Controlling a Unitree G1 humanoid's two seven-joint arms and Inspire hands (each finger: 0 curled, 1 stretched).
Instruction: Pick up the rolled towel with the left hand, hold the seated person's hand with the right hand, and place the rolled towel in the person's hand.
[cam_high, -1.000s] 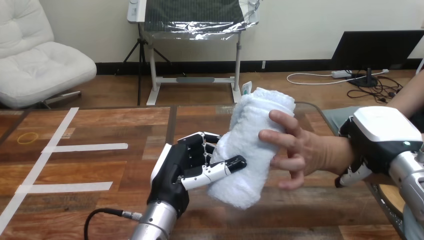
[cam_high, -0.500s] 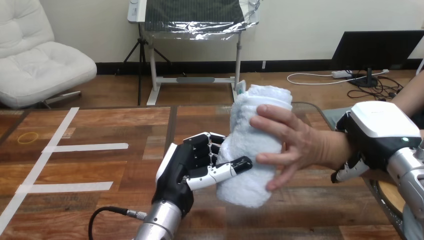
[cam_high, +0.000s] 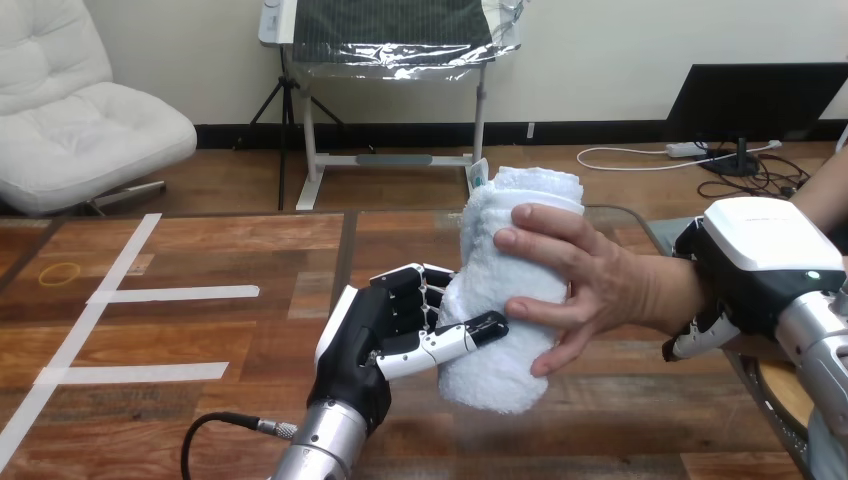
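Note:
A white rolled towel (cam_high: 500, 300) stands nearly upright above the wooden table (cam_high: 250, 340) at mid-view. My left hand (cam_high: 385, 330) grips its lower left side, fingers behind it and thumb across its front. The person's hand (cam_high: 585, 285) comes in from the right and wraps its fingers over the towel's right side. My right hand (cam_high: 745, 265) sits around the person's wrist, with its fingers curled under it.
Strips of white tape (cam_high: 150, 300) and a yellow rubber band (cam_high: 57, 274) lie on the table's left part. A round wooden thing (cam_high: 775, 390) shows at the table's right edge, under my right arm.
The person's fingers have closed onto the towel, from spread beside it to wrapped over it. My left hand and the towel shifted slightly right.

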